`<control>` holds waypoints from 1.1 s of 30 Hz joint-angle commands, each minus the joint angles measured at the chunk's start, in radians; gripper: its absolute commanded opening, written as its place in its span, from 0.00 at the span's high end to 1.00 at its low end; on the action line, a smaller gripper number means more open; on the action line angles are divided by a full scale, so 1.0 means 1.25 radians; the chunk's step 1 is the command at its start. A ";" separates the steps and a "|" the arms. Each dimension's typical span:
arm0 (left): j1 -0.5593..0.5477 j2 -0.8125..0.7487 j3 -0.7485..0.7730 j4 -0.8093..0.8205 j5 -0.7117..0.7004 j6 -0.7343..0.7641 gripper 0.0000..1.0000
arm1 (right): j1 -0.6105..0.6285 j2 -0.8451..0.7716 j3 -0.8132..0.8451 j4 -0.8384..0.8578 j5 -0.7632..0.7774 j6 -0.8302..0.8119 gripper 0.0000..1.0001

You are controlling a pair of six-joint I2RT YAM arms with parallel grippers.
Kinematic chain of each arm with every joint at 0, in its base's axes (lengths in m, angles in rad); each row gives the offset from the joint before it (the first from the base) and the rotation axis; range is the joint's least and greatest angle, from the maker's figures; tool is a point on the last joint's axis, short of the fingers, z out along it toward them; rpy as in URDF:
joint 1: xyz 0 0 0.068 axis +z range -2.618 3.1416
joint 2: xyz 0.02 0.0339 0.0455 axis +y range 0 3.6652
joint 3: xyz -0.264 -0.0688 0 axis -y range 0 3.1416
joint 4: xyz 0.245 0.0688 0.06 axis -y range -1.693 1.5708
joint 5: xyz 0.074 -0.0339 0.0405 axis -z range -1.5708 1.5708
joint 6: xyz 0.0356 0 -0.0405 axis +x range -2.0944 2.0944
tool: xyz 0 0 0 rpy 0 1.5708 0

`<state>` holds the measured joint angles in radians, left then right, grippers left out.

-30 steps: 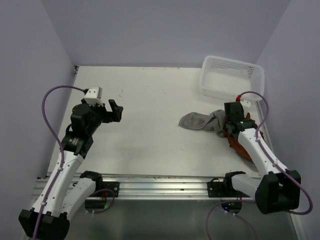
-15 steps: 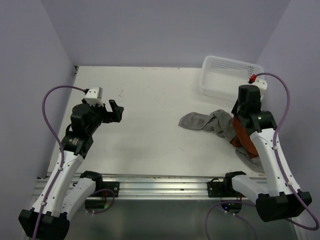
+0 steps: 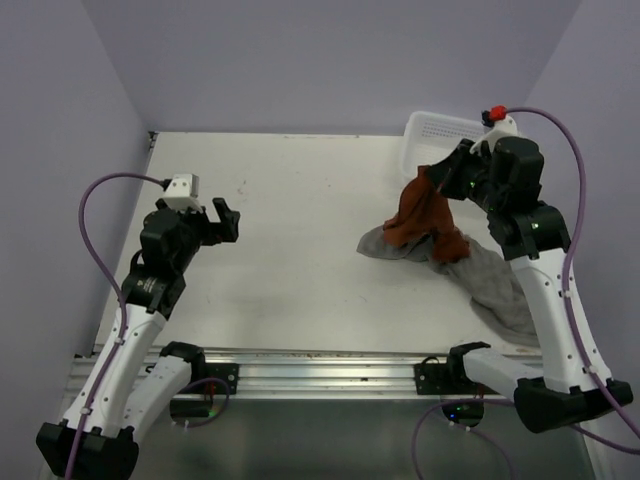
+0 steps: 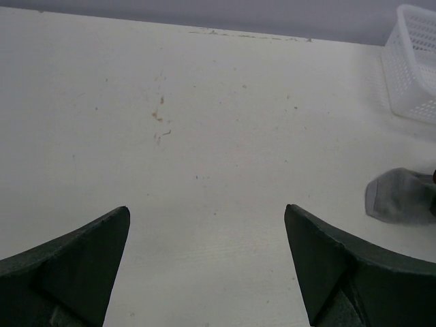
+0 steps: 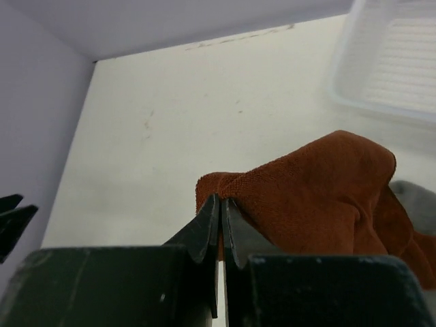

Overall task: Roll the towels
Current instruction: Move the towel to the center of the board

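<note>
My right gripper [image 3: 424, 176] [image 5: 221, 199] is shut on a corner of the rust-brown towel [image 3: 421, 221] [image 5: 320, 194] and holds it up in the air, so the cloth hangs down over the grey towel [image 3: 490, 278]. The grey towel lies crumpled on the table at the right, and one end of it [image 4: 397, 195] shows in the left wrist view. Far off at the left, my left gripper [image 3: 223, 222] [image 4: 206, 225] hovers open above bare table with nothing between its fingers.
A white mesh basket [image 3: 432, 129] [image 4: 411, 61] [image 5: 388, 61] stands at the back right corner, just behind the lifted towel. Lilac walls close the table at the left, back and right. The arm bases and a metal rail [image 3: 320, 365] run along the near edge.
My right gripper has risen from the towel pile and swung left and back, pulling the rust-brown towel up off the grey one. The left arm has barely moved.
</note>
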<state>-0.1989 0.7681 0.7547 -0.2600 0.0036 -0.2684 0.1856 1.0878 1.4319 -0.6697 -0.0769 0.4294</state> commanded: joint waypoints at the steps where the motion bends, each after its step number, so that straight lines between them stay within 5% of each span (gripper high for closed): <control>1: -0.002 -0.022 0.017 0.002 -0.081 0.002 0.00 | 0.049 0.051 0.014 0.144 -0.194 0.068 1.00; 8: -0.002 -0.054 0.020 -0.012 -0.177 -0.007 0.00 | 0.299 0.194 0.057 0.234 -0.151 0.086 1.00; 15: -0.003 -0.108 0.018 -0.023 -0.285 -0.026 0.00 | 0.404 0.348 0.114 0.300 -0.156 0.120 1.00; 19: -0.002 -0.127 0.004 -0.004 -0.290 -0.021 0.00 | 0.410 0.419 0.096 0.301 -0.166 0.139 0.37; 22: -0.002 -0.102 0.013 -0.017 -0.272 -0.020 0.00 | 0.410 0.431 0.081 0.236 -0.068 0.112 0.30; 27: -0.002 -0.064 0.022 -0.019 -0.214 -0.015 0.00 | 0.398 0.353 0.014 0.149 0.196 0.084 0.26; 33: -0.003 -0.050 0.007 0.005 -0.129 -0.005 0.00 | 0.249 0.331 -0.198 0.213 0.162 0.150 0.55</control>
<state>-0.1989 0.7044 0.7551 -0.2848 -0.2287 -0.2771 0.5900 1.5154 1.2919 -0.4335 0.0937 0.5724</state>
